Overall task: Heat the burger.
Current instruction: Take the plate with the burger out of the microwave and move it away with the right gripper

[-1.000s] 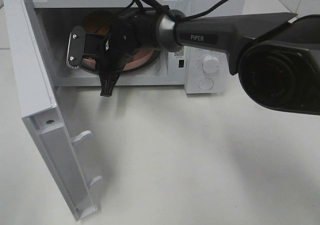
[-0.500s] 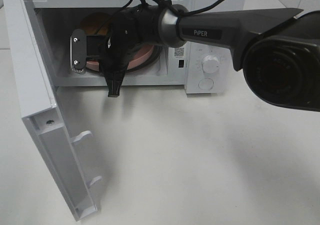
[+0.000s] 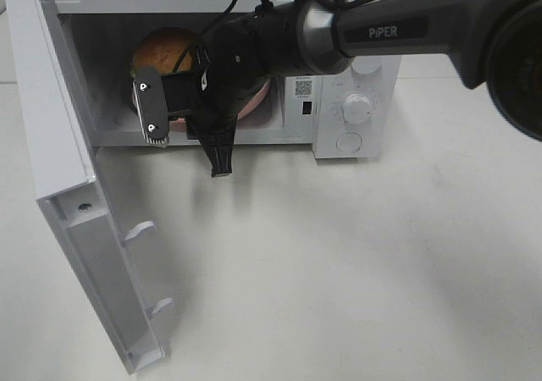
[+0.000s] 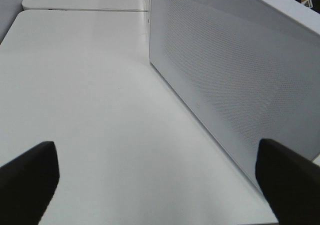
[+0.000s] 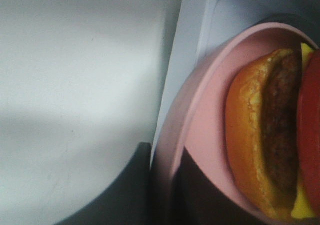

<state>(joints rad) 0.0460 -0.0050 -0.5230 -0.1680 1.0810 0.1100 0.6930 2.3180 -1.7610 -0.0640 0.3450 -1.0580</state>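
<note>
**Burger at the microwave mouth, plate not yet let go**

The burger (image 3: 166, 49) sits on its pink plate (image 3: 254, 102) inside the microwave (image 3: 356, 76), towards the left of the cavity. The right gripper (image 5: 165, 185) reaches into the microwave's opening, and its jaws are pressed nearly together on the rim of the plate (image 5: 200, 110); the wrist view shows the pink edge running straight into the dark jaws. Whether the plate rests fully on the microwave floor or is held just above it is hard to tell, since the arm hides most of it from above.

The left gripper (image 4: 160, 185) hangs outside the microwave, beside the outer face of its open door, over the bench (image 4: 90, 100). Its jaws are spread wide and hold nothing.

So the loading looks nearly done. By my reading, what is left is to release the plate, draw the right arm clear, swing the door (image 3: 76, 220) shut, as it stands wide open, and turn the dial (image 3: 357, 108) to start heating.
</note>
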